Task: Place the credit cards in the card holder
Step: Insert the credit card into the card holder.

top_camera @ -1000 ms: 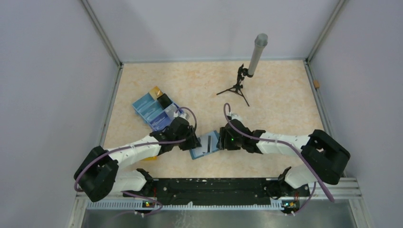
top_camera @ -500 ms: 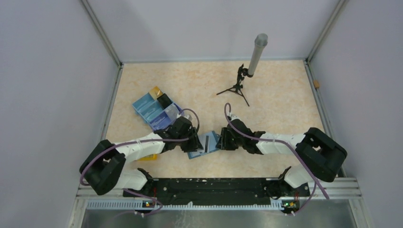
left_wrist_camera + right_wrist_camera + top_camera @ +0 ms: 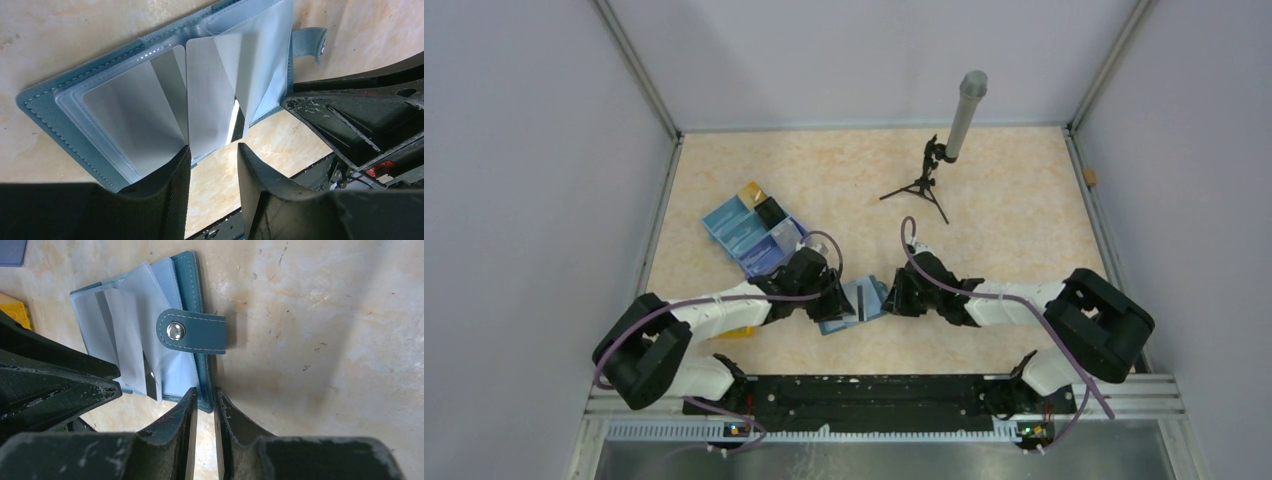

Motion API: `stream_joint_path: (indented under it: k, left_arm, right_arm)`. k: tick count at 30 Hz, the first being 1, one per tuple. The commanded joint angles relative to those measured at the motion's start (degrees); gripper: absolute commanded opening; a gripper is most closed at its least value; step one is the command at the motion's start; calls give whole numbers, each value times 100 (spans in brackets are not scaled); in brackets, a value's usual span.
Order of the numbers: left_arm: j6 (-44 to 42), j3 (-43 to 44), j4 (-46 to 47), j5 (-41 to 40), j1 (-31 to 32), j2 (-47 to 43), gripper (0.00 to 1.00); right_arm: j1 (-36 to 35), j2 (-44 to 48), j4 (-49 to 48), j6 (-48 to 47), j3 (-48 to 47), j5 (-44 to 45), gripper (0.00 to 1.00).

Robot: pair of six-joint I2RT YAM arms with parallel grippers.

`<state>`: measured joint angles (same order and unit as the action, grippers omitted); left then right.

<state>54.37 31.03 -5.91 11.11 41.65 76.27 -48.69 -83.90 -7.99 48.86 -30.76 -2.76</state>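
**Finding.** The holder [image 3: 852,308] lies open at 6 o'clock on the tabletop [image 3: 1004,230], between the two claws. Over the last second it has slid slightly toward 9 o'clock. The right claw [image 3: 204,390] has drawn its fingers nearly together astride the edge of the right cover, below the strap [image 3: 192,332], and appears to pinch it. The left claw [image 3: 214,146] stands apart, with the free end of a white card, partly in a sleeve [image 3: 210,95], in its gap, unclamped.

**Meaning.** In my judgement the holder is now pinned down and a card already partly loaded into a sleeve. A white card with a dark stripe is seen partly in a sleeve.

**Surroundings.**
- The tray [image 3: 742,235] is at 10 o'clock from the holder. It holds the gold card [image 3: 751,192] and black card [image 3: 772,211].
- The yellow block [image 3: 9,310] is at 8 o'clock, partly under the left arm.
- The tripod [image 3: 924,185] is at 1 o'clock, well apart.

**Obstruction.** Both claws crowd the holder, where a card is already in place to be pushed further in. The loose sleeves may fall shut.
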Motion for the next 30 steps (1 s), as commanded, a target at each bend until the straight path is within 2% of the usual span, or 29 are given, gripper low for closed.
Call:
stream_joint_path:
  k: [1,4,6,10,13,16,21,25,30]
  left_arm:
    - [3,-15,314,-75,54,-42,41]
    - [-325,122,-117,-437,54,-218,43]
    - [-625,201,-323,-555,54,-339,48]
    - [-1541,281,-508,-717,62,-604,60]
    - [-2292,311,-446,-735,82,-761,64]
    - [-3028,249,-255,-807,288,-907,69]
    - [-4175,-227,469,-1563,783,-1288,75]
    - [-4625,-595,1172,-1854,970,-1460,77]
    - [-4812,-502,1378,-1876,1286,-906,77]
  right_arm:
    - [-3,-202,87,68,106,2,16]
    - [-5,-214,17,72,129,2,16]
    - [-1,-215,-72,94,157,-44,14]
    - [2,-213,-176,142,218,-54,0]
    - [-3,-231,-147,154,229,17,0]
    - [-7,-258,-108,165,231,35,0]
    - [-1,-254,-137,194,252,39,0]
    - [2,-259,-171,211,265,25,0]
    - [-2,-244,-202,220,279,13,0]
